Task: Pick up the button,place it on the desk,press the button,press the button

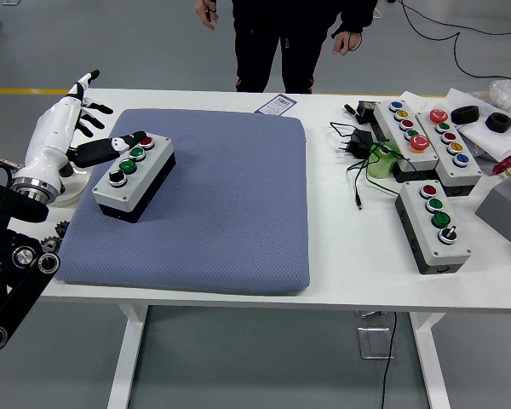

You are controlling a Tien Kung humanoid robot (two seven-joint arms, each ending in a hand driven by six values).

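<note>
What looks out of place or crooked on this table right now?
The grey four-button control box sits askew on the blue quilted mat, turned at an angle to its edges, with the left hand over its far end. On the right, a loose black power adapter and cable lie tangled beside the spare button boxes.

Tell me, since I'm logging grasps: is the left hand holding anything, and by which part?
Nothing is held. The left hand is spread open beside the button box on the blue mat, with one black finger hovering above its top face.
</note>
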